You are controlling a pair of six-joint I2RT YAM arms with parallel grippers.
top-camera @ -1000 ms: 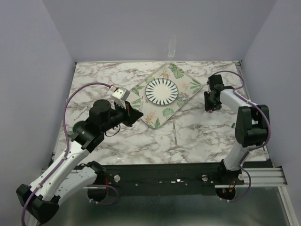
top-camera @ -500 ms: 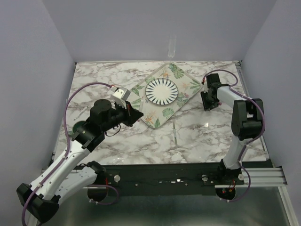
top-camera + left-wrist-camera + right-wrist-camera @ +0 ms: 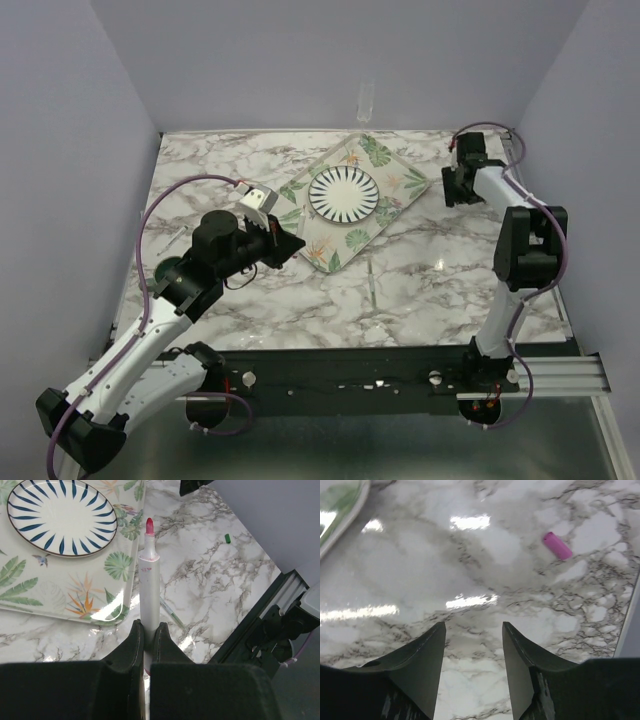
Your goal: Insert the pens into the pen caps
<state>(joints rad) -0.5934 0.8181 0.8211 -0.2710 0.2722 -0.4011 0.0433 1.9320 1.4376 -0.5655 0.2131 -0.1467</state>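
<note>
Near the tray [image 3: 60, 597], left gripper [image 3: 148, 630] clamps a red-tipped pen [image 3: 149, 585] — right gripper [image 3: 472, 630] gapes.

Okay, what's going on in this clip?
The left gripper is shut on an uncapped pink marker, holding it out near the edge of the tray. The right gripper is open, hovering over the marble table with a pink cap lying just ahead of it. The cap is not yet picked up.

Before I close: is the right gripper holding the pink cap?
No, the pink cap lies on the table, apart from the open right gripper.
</note>
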